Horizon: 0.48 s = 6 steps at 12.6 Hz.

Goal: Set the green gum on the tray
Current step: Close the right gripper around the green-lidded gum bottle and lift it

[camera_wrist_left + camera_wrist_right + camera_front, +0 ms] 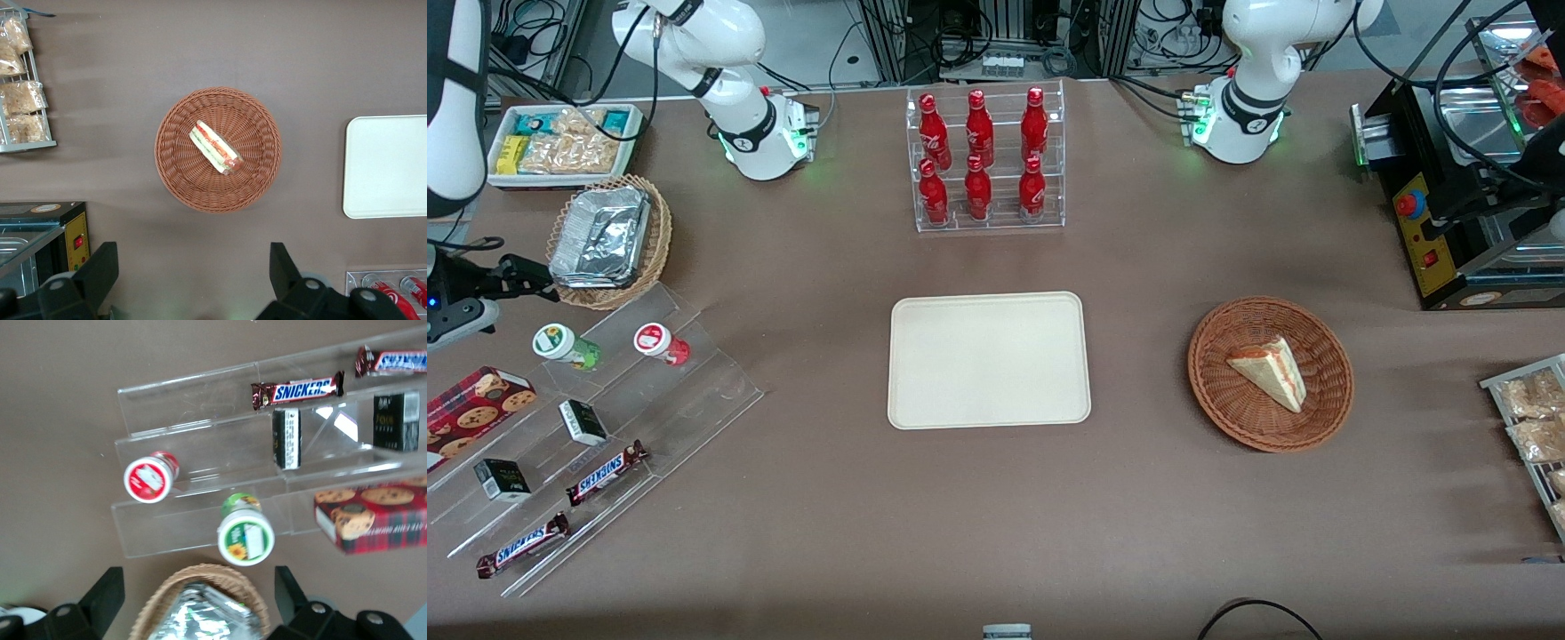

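Note:
The green gum (565, 345) stands on the top step of a clear acrylic stepped stand (694, 404), beside a red bottle (661, 342). In the right wrist view its white lid with a green and yellow mark (245, 535) faces the camera, next to the red-marked lid (151, 479). The cream tray (987, 360) lies flat and bare at the table's middle; its edge also shows in the left wrist view (387, 167). My gripper (197, 603) is open and empty. It hovers over a wicker basket of foil trays (200, 607), a little farther from the front camera than the gum (559, 342).
The stand also holds Snickers bars (605, 473), small black boxes (583, 421) and a cookie box (476, 412). A white snack bin (560, 140), a rack of red bottles (987, 160), a basket with a sandwich (1270, 373) and a black appliance (1458, 204) stand around.

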### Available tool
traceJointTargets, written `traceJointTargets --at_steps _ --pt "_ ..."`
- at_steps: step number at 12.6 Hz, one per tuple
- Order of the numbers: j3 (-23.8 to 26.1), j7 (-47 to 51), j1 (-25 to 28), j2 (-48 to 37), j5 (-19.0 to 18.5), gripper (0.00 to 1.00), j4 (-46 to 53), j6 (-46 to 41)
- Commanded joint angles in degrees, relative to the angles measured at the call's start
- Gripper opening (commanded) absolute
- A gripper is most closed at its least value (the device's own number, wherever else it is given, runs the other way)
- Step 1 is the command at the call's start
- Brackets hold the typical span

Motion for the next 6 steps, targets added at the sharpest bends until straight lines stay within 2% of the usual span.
traceJointTargets --at_steps 1,3,6 --pt "0.05 -9.46 -1.44 2.07 0.71 1.00 -0.05 2.93" --pt "-0.04 -16.58 -2.59 3.92 3.70 1.00 -0.05 4.86" --pt "-0.04 -18.71 -3.74 4.98 4.06 1.00 -1.71 7.93"
